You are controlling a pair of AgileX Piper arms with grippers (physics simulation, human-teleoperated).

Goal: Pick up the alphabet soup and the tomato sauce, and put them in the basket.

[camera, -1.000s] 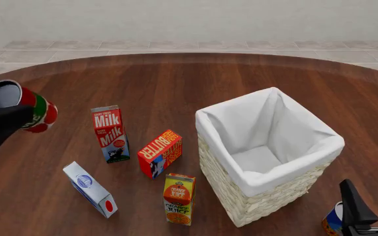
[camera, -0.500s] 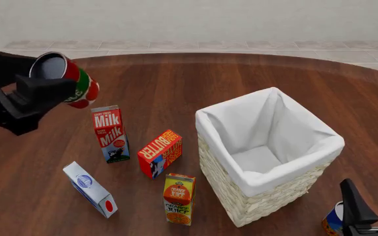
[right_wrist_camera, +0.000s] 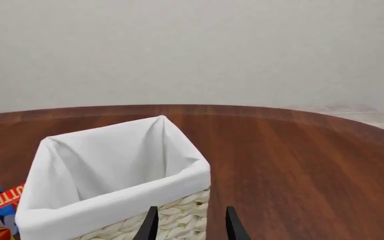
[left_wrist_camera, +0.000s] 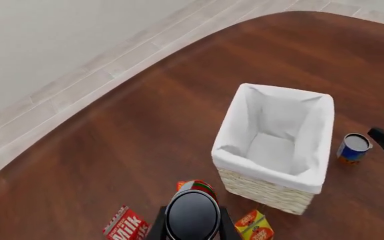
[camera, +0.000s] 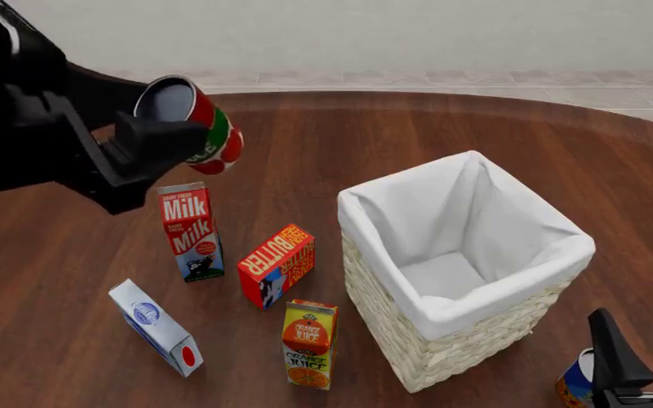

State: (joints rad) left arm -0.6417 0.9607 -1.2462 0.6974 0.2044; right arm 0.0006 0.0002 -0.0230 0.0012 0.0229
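Observation:
My left gripper (camera: 179,136) is shut on the tomato sauce (camera: 196,125), a red can with green marks, held tilted high above the milk carton, left of the basket (camera: 462,327). In the left wrist view the can's top (left_wrist_camera: 192,216) sits between the fingers, with the basket (left_wrist_camera: 262,187) beyond. The alphabet soup (camera: 574,380), a blue and orange can, stands on the table right of the basket, also in the left wrist view (left_wrist_camera: 353,148). My right gripper (camera: 642,342) is open just right of that can; its fingertips (right_wrist_camera: 150,222) show before the basket (right_wrist_camera: 178,220).
A milk carton (camera: 190,231), a butter box (camera: 276,264), an orange juice carton (camera: 309,342) and a white and blue carton (camera: 156,326) lie left of the basket on the round wooden table (camera: 326,144). Tiled floor and a wall lie beyond.
My left arm has lifted the tomato sauce up and to the right, toward the basket. The right gripper and the alphabet soup have not moved.

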